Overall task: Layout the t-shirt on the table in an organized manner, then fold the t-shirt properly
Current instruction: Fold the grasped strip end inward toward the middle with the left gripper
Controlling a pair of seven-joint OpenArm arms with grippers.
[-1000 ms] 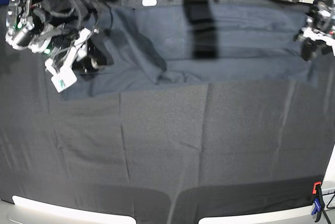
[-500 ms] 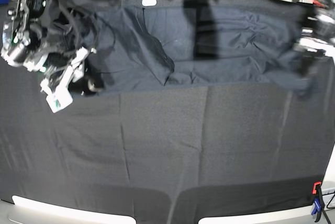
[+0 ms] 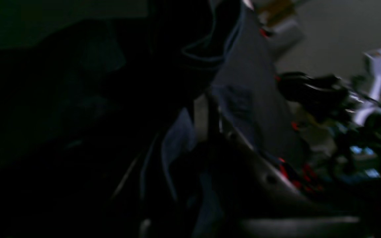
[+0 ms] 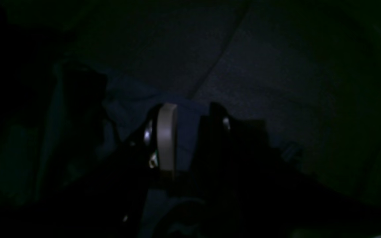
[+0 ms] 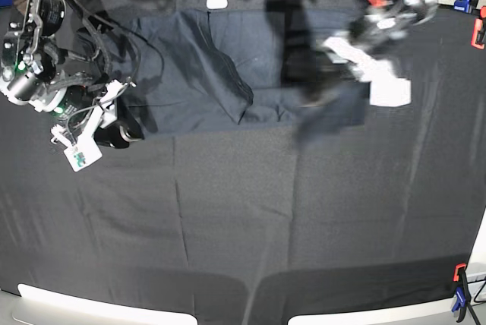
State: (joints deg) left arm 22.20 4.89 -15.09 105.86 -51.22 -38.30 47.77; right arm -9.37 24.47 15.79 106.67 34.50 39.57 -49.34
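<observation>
Your left gripper point(image 5: 338, 74) is clamped on the t-shirt point(image 5: 228, 67); right gripper point(image 5: 114, 131) hangs above its other edge, jaws partly apart.

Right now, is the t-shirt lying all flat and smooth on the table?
No. In the base view the t-shirt is bunched and creased on the table, and the left gripper lifts one side over.

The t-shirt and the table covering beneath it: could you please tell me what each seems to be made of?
The t-shirt: soft matte knit fabric, probably cotton; it drapes and bunches into loose folds. The table: covered in matte black woven cloth, judging by its straight creases; what lies underneath is hidden.
</observation>
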